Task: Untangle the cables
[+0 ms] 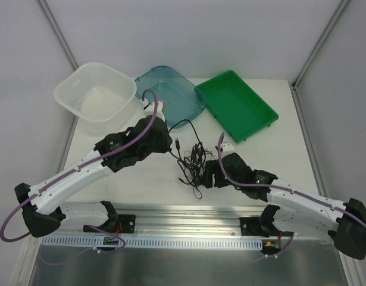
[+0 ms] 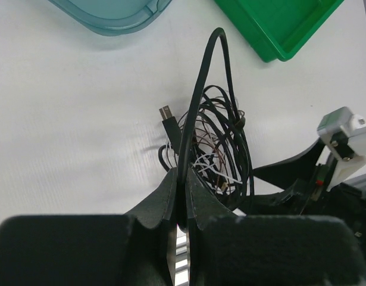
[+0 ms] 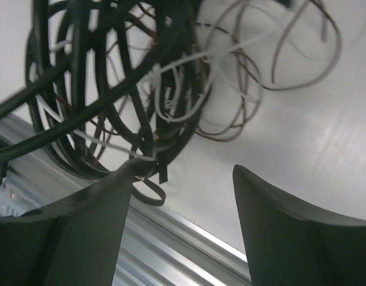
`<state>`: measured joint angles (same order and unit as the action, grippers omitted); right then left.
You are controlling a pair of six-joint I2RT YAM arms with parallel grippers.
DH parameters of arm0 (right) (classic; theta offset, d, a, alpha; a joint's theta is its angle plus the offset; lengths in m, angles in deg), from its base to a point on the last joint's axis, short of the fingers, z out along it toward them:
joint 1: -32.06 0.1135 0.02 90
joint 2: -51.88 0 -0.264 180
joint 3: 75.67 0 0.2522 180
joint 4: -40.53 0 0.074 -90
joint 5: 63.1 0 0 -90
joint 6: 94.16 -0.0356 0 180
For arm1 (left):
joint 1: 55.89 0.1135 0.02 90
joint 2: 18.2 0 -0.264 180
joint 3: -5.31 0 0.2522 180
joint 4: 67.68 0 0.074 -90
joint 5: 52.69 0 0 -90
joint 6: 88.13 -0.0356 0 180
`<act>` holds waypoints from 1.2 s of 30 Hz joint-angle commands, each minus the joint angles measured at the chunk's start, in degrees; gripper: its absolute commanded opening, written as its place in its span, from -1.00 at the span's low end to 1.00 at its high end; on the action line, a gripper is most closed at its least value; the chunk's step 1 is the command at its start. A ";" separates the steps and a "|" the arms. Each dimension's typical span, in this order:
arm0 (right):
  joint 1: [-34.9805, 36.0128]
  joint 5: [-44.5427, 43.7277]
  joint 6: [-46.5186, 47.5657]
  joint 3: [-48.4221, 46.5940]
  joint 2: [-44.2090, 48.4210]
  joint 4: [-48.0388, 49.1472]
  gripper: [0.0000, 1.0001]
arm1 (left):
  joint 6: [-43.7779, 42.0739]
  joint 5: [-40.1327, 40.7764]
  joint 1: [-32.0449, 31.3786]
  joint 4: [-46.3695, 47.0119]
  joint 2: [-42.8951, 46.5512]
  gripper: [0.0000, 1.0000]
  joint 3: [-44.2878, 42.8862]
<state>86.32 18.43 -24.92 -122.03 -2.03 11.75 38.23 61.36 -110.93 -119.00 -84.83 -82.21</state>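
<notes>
Evidently, the left pincer (image 2: 181, 205) is clamped on one black cable (image 2: 200, 89) while the right pincer (image 3: 184, 179) stands open beside the cables (image 1: 193, 159), knotted mid-surface (image 1: 141, 173); untangling is largely undone.

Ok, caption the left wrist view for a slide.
Left gripper pinching a black cable looped above the tangled cables.
</notes>
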 commanded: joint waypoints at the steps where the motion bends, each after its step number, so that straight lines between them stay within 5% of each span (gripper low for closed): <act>1: 1.81 5.13 1.24 2.09 -1.45 19.40 0.45 | 2.22 0.55 0.03 0.82 2.12 -1.00 -1.30; 9: 1.81 6.98 1.85 3.16 -11.90 34.09 0.43 | 3.89 1.35 0.03 0.91 3.52 -1.00 -0.69; 14: 1.82 5.57 3.17 2.28 -14.21 32.01 -0.27 | 2.15 3.54 0.11 0.91 4.75 -1.00 -2.26; 15: 1.64 5.22 4.57 1.76 -13.16 30.25 -0.67 | -0.47 4.15 0.55 0.82 4.93 -1.00 -2.70; 17: 1.64 3.38 6.16 1.05 -10.97 22.90 -0.94 | -2.51 4.34 2.39 0.82 6.07 -1.00 -3.32; 26: -2.31 -9.36 14.59 -12.63 5.99 -18.93 -0.99 | -11.57 -0.24 23.29 -2.16 10.47 -1.00 -8.59; 31: -2.58 -9.37 16.53 -22.23 9.17 -29.26 -0.99 | -14.82 5.37 29.29 -5.06 9.59 -1.00 -11.24; 36: -2.67 -7.44 17.32 -28.21 13.74 -31.82 -0.99 | -14.48 9.87 34.99 -8.40 10.21 -1.00 -3.36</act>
<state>84.02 12.18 -9.59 -145.92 9.00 -13.45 25.75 65.47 -79.11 -124.20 -75.17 -89.92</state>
